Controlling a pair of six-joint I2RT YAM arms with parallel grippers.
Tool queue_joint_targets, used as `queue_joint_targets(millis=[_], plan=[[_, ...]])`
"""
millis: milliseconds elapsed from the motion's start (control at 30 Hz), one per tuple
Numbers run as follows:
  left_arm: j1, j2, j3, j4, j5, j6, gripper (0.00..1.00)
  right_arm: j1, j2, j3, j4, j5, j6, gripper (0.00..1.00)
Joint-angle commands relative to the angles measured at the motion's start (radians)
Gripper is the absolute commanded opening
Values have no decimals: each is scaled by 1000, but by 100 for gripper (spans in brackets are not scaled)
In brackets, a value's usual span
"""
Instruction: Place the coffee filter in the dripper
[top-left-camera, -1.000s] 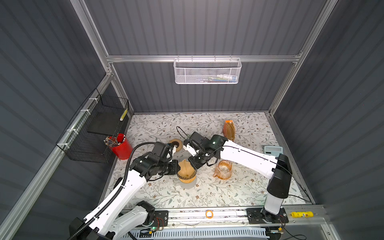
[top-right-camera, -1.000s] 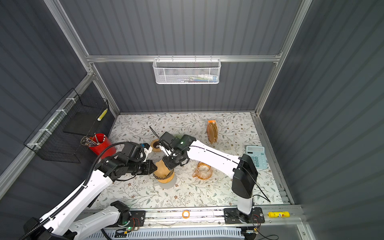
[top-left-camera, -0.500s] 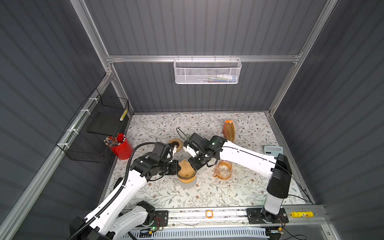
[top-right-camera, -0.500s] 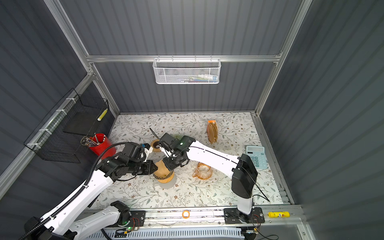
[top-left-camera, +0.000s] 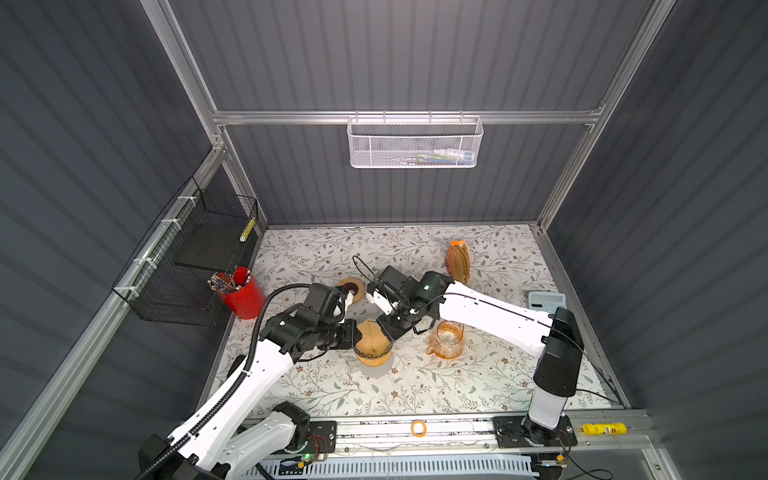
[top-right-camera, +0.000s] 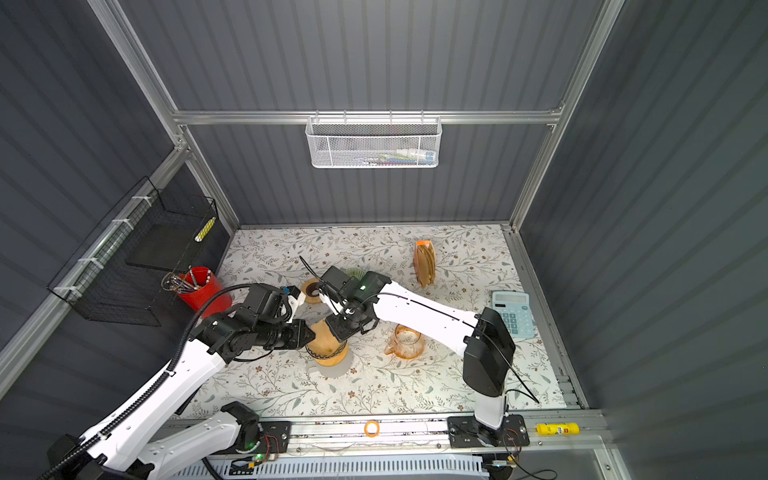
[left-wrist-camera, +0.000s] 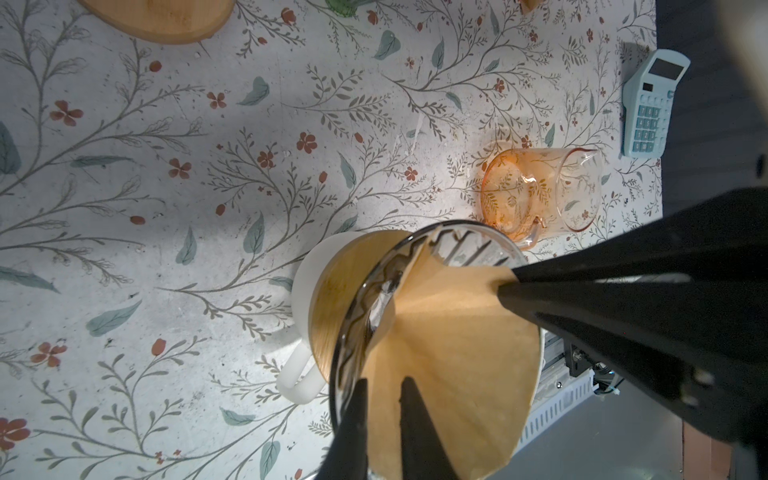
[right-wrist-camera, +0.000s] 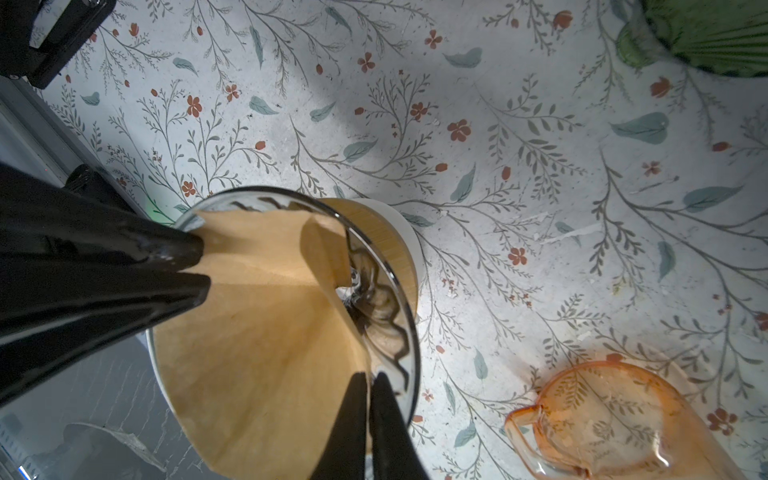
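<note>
Starting at the left, the left gripper (top-left-camera: 353, 335) is reaching in level with the rim and pinching one edge of the coffee filter (top-left-camera: 371, 337). Its jaws are nearly closed with only paper between them, probably keeping that side from folding inward. The filter is sitting opened out in the glass dripper (left-wrist-camera: 347, 328), which is resting by its wooden collar on a white mug (left-wrist-camera: 301, 299) in the middle of the floral table (top-left-camera: 415, 386). Just to the right, the right gripper (top-left-camera: 388, 330) is nipping the opposite edge, its jaws all but shut on the paper. The pair seem to be holding the cone's mouth spread while it is settling against the ribbed glass. Both top views are giving only a tan dome between black fingers, with the filter's depth in the glass impossible to tell. The left wrist view is showing bare ribbed glass on the side facing the orange jug (top-left-camera: 446, 343), and paper overhanging the rim opposite, so I judge the filter is not yet sitting square. The right wrist view is adding the seam flap (right-wrist-camera: 324, 253), which is standing off the wall. Farther right, the jug and the calculator (top-left-camera: 546, 301) are standing well apart from the work.
</note>
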Motion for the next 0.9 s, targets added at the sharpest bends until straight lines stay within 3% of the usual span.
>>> queue_joint_targets(millis=[0,500,867], plan=[[-1,-20,48,-30,14,-6,17,1,-5,15,-8,4,-2,11],[-2,-27,78,-27,-8,-7,17,1,-60,36,1,-8,12,23],[-2,-16,117,-24,-77,-16,18,-15,-144,0,32,12,48,24]])
